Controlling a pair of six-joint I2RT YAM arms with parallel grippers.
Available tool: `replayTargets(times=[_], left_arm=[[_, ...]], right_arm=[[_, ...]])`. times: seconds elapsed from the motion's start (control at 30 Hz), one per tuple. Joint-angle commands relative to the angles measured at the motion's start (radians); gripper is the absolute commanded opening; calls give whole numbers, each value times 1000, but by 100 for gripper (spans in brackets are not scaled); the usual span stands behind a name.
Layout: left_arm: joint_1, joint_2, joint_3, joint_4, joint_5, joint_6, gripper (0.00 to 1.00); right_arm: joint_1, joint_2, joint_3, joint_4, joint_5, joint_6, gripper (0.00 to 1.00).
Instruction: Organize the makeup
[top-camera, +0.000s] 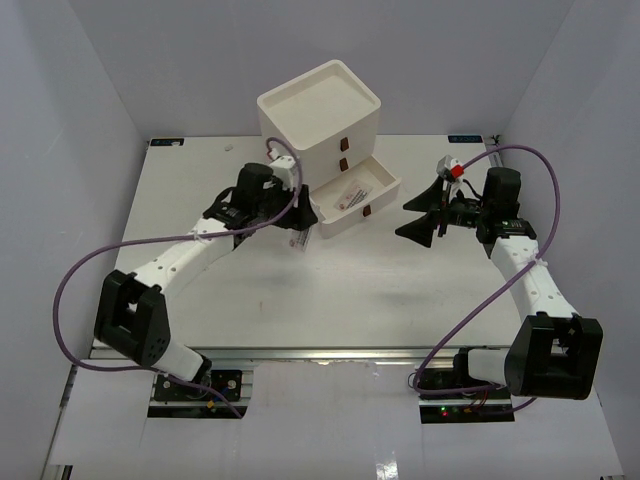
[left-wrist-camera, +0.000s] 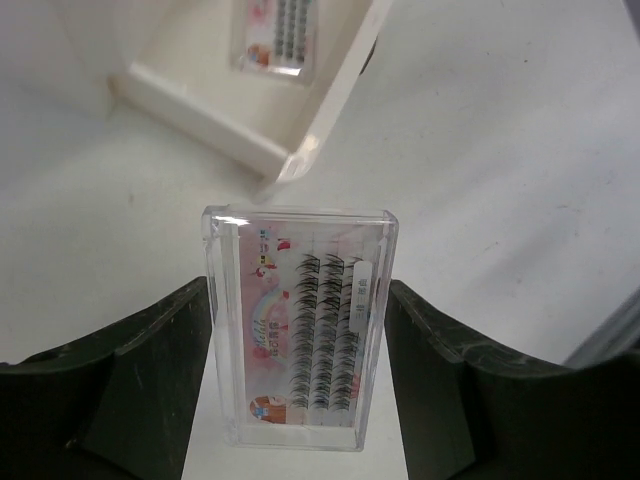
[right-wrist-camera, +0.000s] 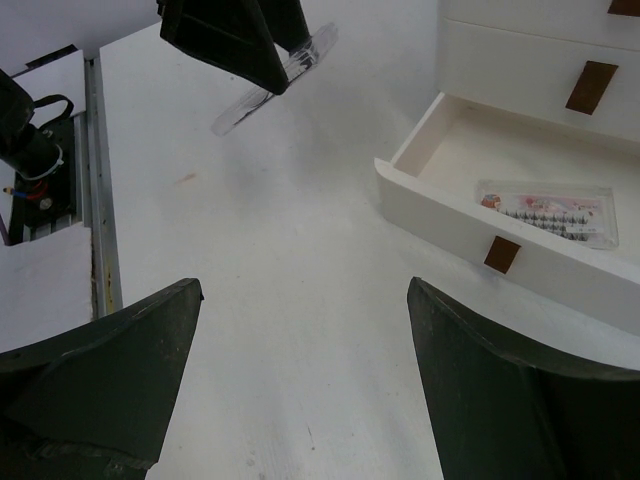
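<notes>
A flat clear packet of false lashes (left-wrist-camera: 300, 335), pink-printed, stands on end between my left gripper's (left-wrist-camera: 298, 300) two dark fingers, which press on both its long sides. From the right wrist view this packet (right-wrist-camera: 305, 55) hangs above the table with its shadow beneath. The held packet (top-camera: 297, 243) sits just left of the open bottom drawer (top-camera: 385, 180). Inside that drawer lies another such packet (top-camera: 348, 196) (right-wrist-camera: 550, 212) (left-wrist-camera: 275, 35). My right gripper (top-camera: 412, 217) (right-wrist-camera: 302, 290) stands open and empty to the right of the drawer.
The white three-drawer box (top-camera: 320, 105) with dark red handles stands at the back centre, its two upper drawers shut. The pulled-out drawer's front wall (right-wrist-camera: 450, 215) juts toward the right arm. A metal rail (right-wrist-camera: 95, 200) marks the table's near edge.
</notes>
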Motion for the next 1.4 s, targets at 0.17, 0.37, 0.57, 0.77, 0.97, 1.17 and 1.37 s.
replayTargets(times=[0.17,0.37,0.57,0.77,0.97,1.17,1.37], left_arm=[[-215,314,384,118,-435,475,9],[-253,486,533,167,-500,610,13],[-267,605,597,221,-569,711,36],[-276,620,605,220,-552,711,66],[-309,572,600,204,-533,691,83],[-311,533,596,196,-525,664,98],[-312,499,576,163,-501,616,98]], right_arm=[[-50,6,-13,21,-30,-4,90],[-67,13,-15,21,-34,-4,90],[-81,16,-15,21,-44,-4,90],[-87,20,-16,21,-48,-6,90],[-92,22,-17,21,-52,-9,90],[-101,23,-20,21,-53,-12,90],[-119,22,-22,21,-48,-16,90]])
